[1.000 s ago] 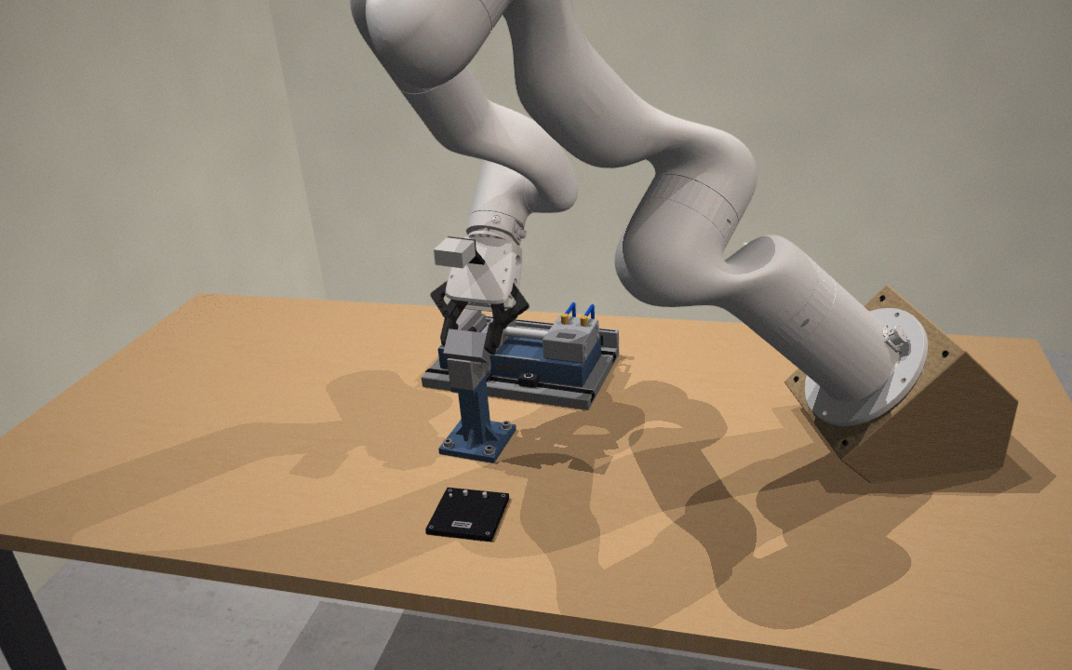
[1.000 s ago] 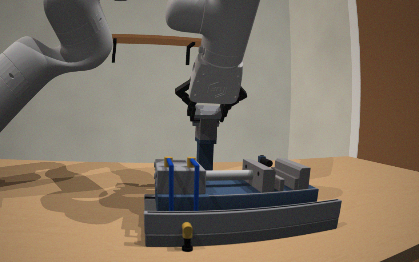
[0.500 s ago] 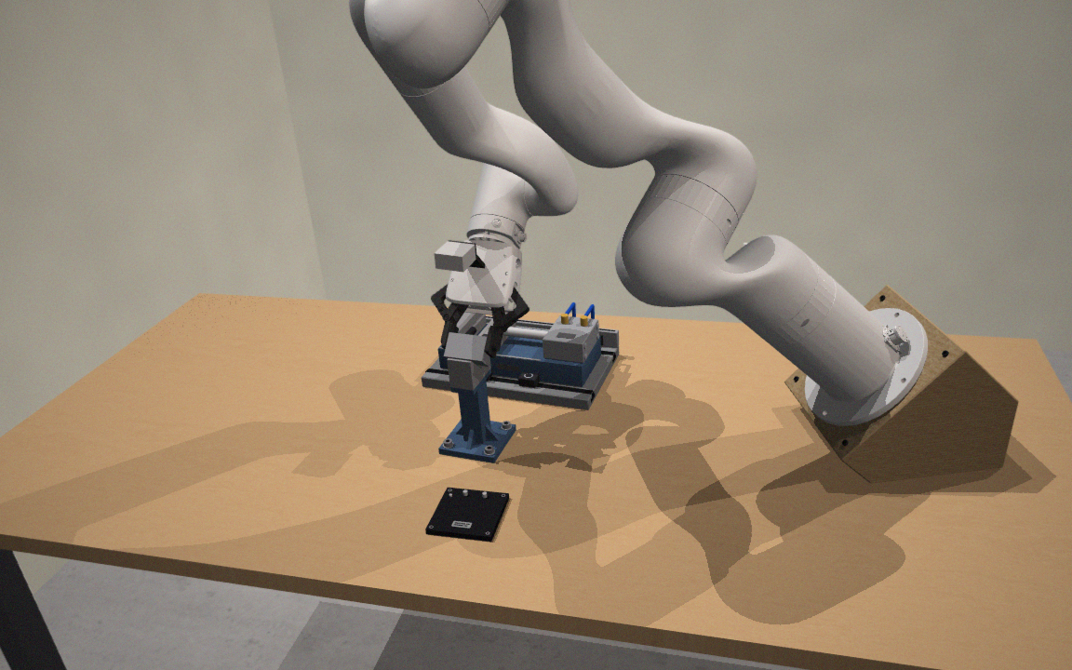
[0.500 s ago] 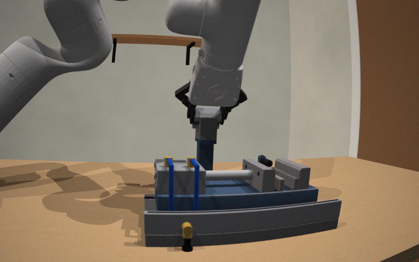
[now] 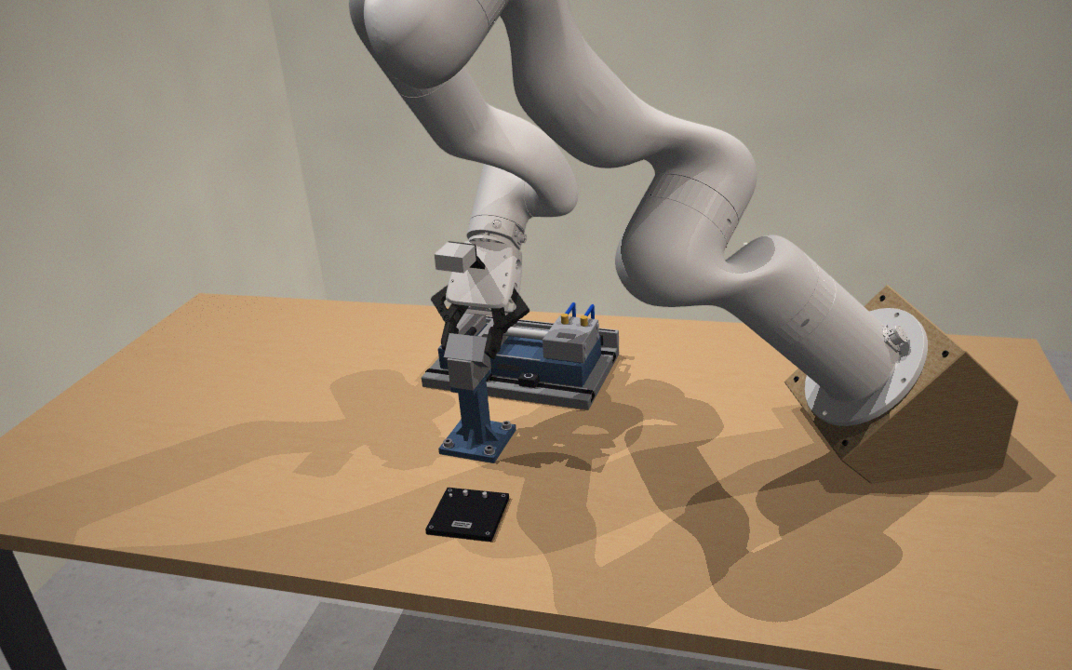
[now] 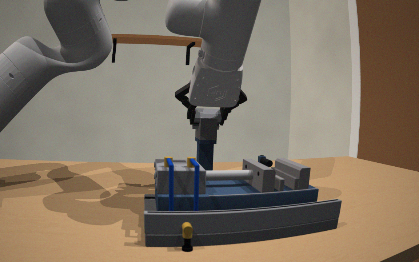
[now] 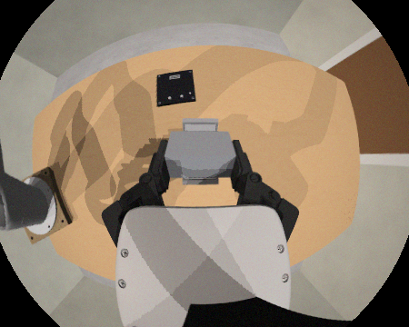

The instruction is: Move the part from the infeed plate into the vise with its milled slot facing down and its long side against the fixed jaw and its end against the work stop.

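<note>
The part (image 5: 470,337) is a grey block held between my gripper's (image 5: 473,328) black fingers, right on top of the grey V-block (image 5: 463,364) on its blue post (image 5: 473,416). In the exterior view the part (image 6: 207,114) sits at the V-block's (image 6: 206,131) top edge; I cannot tell whether it rests in it. In the wrist view the gripper (image 7: 201,173) is shut on the part (image 7: 200,155) by its two sides. The vise (image 6: 237,182) stands open behind, with its fixed jaw (image 6: 291,173) and black work stop (image 6: 265,161). The black infeed plate (image 5: 468,514) is bare.
The air cylinder block (image 6: 175,177) with blue hoses and its rod (image 6: 227,175) sit on the vise's left. A grey guard rail (image 6: 242,221) with a yellow knob (image 6: 187,230) fronts the vise. My arm's wooden base wedge (image 5: 915,399) stands at the right.
</note>
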Controlling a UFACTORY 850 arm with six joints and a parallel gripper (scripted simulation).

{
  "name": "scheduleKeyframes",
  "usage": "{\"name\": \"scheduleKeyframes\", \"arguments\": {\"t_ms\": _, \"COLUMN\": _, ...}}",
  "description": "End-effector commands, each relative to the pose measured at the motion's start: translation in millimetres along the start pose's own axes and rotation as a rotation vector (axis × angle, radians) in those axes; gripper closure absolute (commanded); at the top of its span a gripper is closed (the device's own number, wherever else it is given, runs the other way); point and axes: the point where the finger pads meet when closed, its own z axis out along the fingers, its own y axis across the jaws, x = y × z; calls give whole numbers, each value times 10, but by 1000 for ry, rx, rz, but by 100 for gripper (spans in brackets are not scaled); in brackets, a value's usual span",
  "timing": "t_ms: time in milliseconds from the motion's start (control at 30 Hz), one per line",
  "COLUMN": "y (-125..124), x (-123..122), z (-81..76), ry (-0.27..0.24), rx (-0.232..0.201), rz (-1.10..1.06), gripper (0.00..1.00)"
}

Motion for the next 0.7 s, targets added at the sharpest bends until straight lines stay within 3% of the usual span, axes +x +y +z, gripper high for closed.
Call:
{"name": "scheduleKeyframes", "arguments": {"t_ms": 0, "y": 3, "x": 2, "z": -2, "ry": 0, "rx": 0, "rz": -1, "gripper": 100}}
{"name": "scheduleKeyframes", "arguments": {"t_ms": 300, "y": 3, "x": 2, "z": -2, "ry": 0, "rx": 0, "rz": -1, "gripper": 100}}
{"name": "scheduleKeyframes", "arguments": {"t_ms": 333, "y": 3, "x": 2, "z": -2, "ry": 0, "rx": 0, "rz": -1, "gripper": 11}}
{"name": "scheduleKeyframes", "arguments": {"t_ms": 667, "y": 3, "x": 2, "z": -2, "ry": 0, "rx": 0, "rz": -1, "gripper": 11}}
